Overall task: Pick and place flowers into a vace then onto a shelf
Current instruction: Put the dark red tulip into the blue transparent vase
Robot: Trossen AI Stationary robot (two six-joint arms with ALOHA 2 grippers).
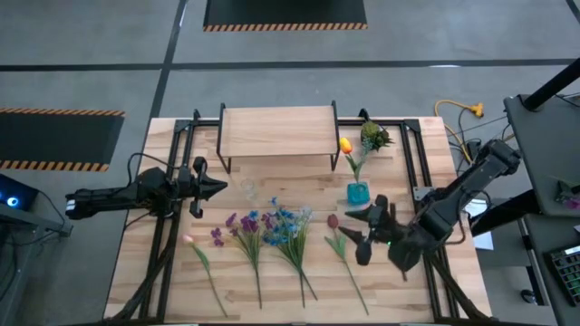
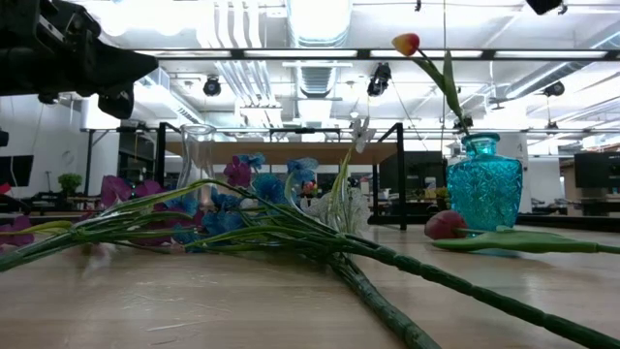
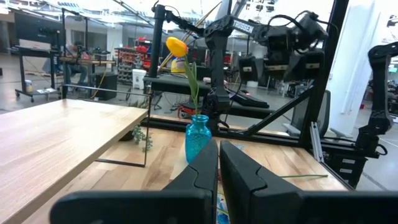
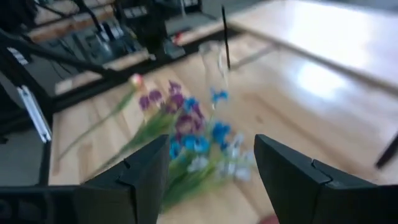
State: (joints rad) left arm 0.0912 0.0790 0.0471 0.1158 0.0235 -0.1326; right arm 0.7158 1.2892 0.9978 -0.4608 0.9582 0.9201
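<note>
Several flowers lie flat on the table's near half: a pink bud [image 1: 188,238], purple blooms [image 1: 232,225], blue blooms [image 1: 283,220] and a dark red bud [image 1: 333,221], stems toward the near edge. One orange tulip [image 1: 345,145] stands in the blue glass vase [image 1: 358,193]. A clear glass vase [image 1: 246,188] stands left of it. The shelf [image 1: 276,131] stands at the far edge. My right gripper [image 1: 361,235] is open, hovering just right of the dark red bud; its wrist view faces the blooms [image 4: 186,121]. My left gripper [image 1: 216,186] is shut, left of the clear vase.
A short green spiky sprig [image 1: 374,136] lies right of the shelf. Black frame rails [image 1: 412,154] run along the table's sides and far edge. Bare wood lies between the shelf and the flowers. In the low view the blue vase [image 2: 484,184] stands behind the stems.
</note>
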